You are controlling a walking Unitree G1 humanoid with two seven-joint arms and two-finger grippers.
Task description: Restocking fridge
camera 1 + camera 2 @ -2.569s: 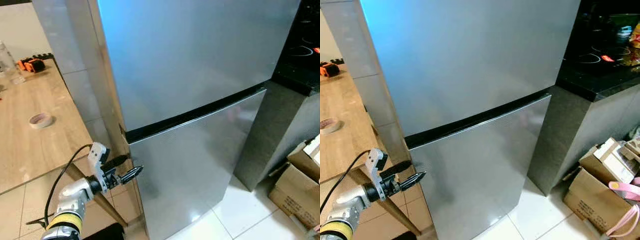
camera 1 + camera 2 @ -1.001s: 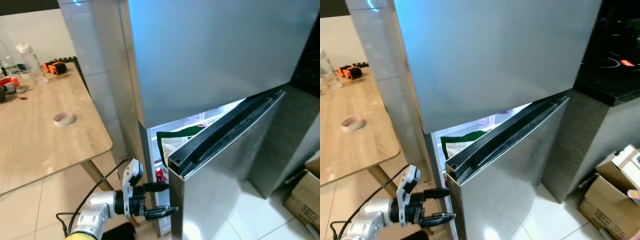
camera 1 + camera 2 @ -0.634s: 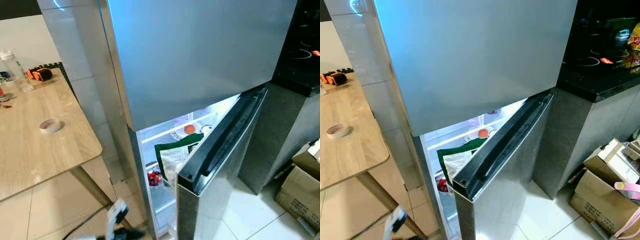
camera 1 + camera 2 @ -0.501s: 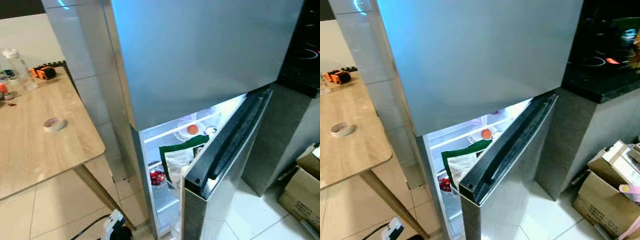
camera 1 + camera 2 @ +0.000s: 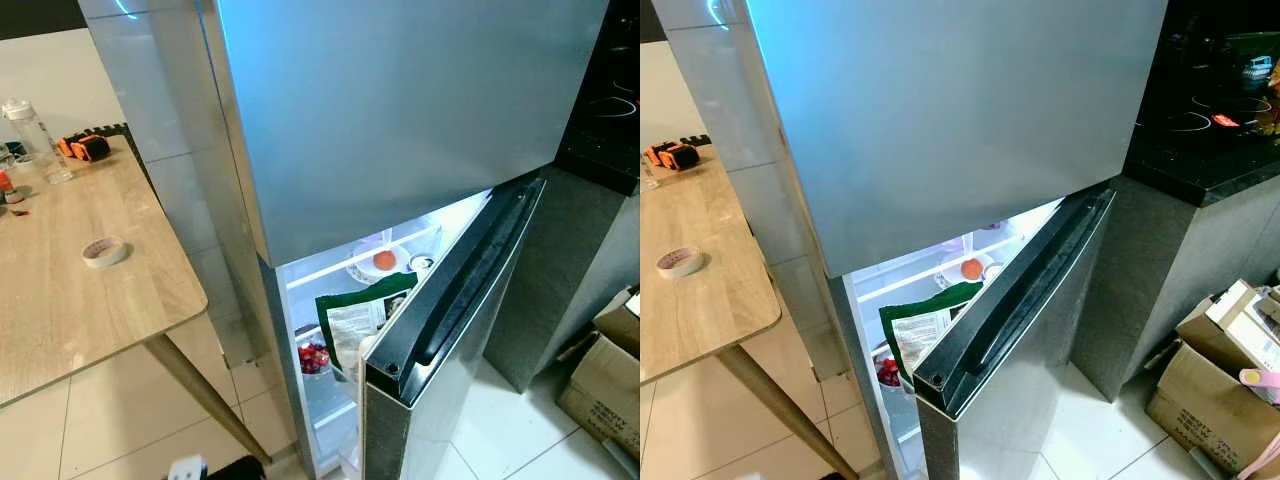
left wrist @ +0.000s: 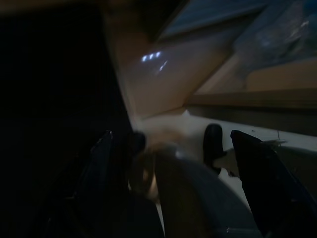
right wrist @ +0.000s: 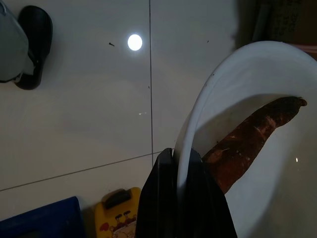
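Observation:
The silver fridge's lower door (image 5: 452,282) stands partly open, hinged on the right, and the lit inside shows. A green bag (image 5: 356,304) leans on a shelf, with a plate holding an orange round thing (image 5: 384,260) behind it and red berries (image 5: 313,356) below it. The upper door (image 5: 400,110) is closed. A bit of my left arm (image 5: 187,467) shows low by the floor. In the dark, blurred left wrist view my left gripper (image 6: 178,163) is open and holds nothing. My right gripper (image 7: 181,166) is shut on the rim of a white bowl (image 7: 257,79) carrying a brown root (image 7: 252,134).
A wooden table (image 5: 60,300) stands left of the fridge with a tape roll (image 5: 103,250), a bottle (image 5: 28,125) and an orange tool (image 5: 82,146). A dark counter (image 5: 1200,150) adjoins on the right, with cardboard boxes (image 5: 1210,385) on the tiled floor below.
The lower door, shut 2.6 s ago, was pulled open by my left gripper. That gripper has since come off the door edge and dropped to the bottom of the eye views.

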